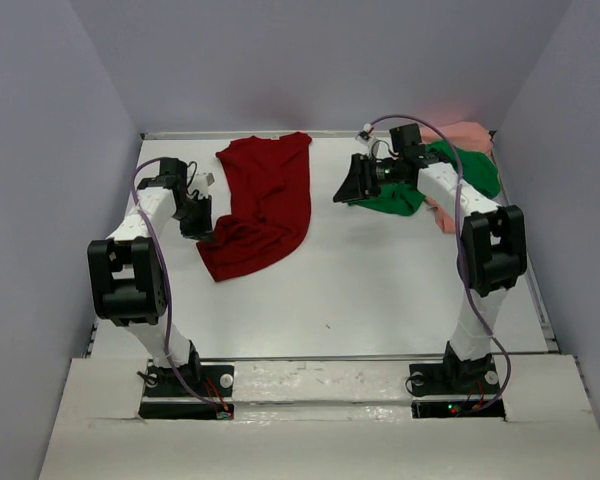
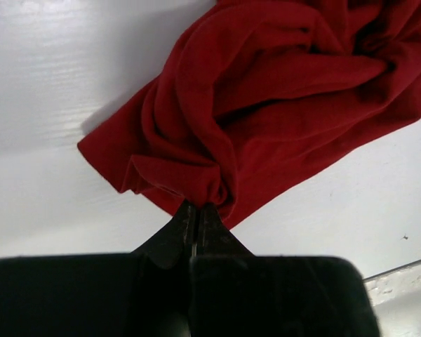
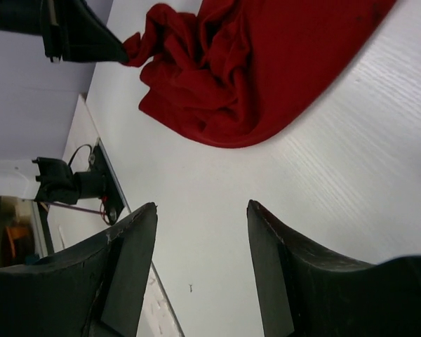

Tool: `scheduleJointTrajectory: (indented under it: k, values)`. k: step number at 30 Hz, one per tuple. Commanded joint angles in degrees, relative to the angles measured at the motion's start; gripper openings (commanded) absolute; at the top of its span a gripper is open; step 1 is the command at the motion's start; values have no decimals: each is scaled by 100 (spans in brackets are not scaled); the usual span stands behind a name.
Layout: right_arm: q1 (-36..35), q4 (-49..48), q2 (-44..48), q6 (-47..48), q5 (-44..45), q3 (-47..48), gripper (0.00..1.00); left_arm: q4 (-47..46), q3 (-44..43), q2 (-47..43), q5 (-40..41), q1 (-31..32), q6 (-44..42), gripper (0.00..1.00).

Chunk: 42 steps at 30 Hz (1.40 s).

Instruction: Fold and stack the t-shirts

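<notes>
The dark red t-shirt (image 1: 265,200) lies crumpled on the white table, from the back edge down to the left middle. My left gripper (image 1: 206,235) is shut on its bunched left edge; the wrist view shows the cloth (image 2: 266,105) pinched between the closed fingertips (image 2: 196,209). The bright green t-shirt (image 1: 405,195) lies bunched at the back right, with the pale salmon pink t-shirt (image 1: 465,135) behind and beside it. My right gripper (image 1: 350,185) is open and empty above the table, between the red and green shirts. Its wrist view shows the red shirt (image 3: 266,70) ahead.
Grey walls close in the table on the left, back and right. The table's near edge (image 1: 320,358) runs in front of the arm bases. The left gripper (image 3: 84,35) shows in the right wrist view.
</notes>
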<state>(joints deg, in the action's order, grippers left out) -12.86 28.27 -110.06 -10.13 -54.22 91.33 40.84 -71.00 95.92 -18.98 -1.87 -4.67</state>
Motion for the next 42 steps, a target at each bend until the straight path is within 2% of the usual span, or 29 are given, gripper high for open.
scheduleJointTrajectory:
  k: [1,4,8,9,10,11,12,13,16,17,18,19,21,26,27,32,34,42]
  values:
    - [-575,-50,-330,11,-518,384,60,21,-318,93,-527,55,-52,0]
    - [-909,-59,-586,-24,-774,578,61,-23,-204,155,-528,55,-61,0]
    - [-1261,-59,-1122,-16,-1556,799,61,-146,-81,102,-430,55,-96,0]
    - [-1341,-59,-1132,37,-1531,755,61,-164,-54,85,-440,46,-113,14]
    - [-1403,-59,-1123,107,-1478,720,61,-164,-45,76,-440,46,-122,38]
    - [-1455,-59,-1053,221,-1330,685,61,-155,-97,76,-327,55,-148,77]
    - [-1517,-50,-1000,266,-1267,632,61,-155,-115,67,-256,55,-131,95]
    - [-1517,-59,-939,301,-1189,606,61,-173,-150,67,-125,55,-105,99]
    - [-1517,-111,-666,415,-584,483,61,-173,-247,50,17,73,-96,99]
    - [-1517,-224,-614,389,-442,430,58,-182,-274,58,26,90,-96,99]
    - [-1578,-278,-552,380,-336,360,36,-156,-335,85,44,116,-87,99]
    - [-1579,-322,-560,363,-283,307,26,-42,-553,120,26,143,-87,99]
    - [-1579,-331,-630,302,-221,359,0,20,-791,251,-9,161,-140,99]
    - [-1632,-340,-666,362,-19,429,0,126,-1573,366,-983,161,-552,99]
    - [-1632,-340,-648,380,-28,430,0,91,-1714,357,-958,335,-570,99]
    - [-1684,-340,-596,398,-37,447,0,-699,-2163,392,-914,433,-272,99]
    - [-1684,-331,-604,407,51,439,0,-990,-2277,690,-949,477,-210,99]
    - [-1684,-305,-499,486,201,474,0,-1070,-3200,2130,-976,995,-95,99]
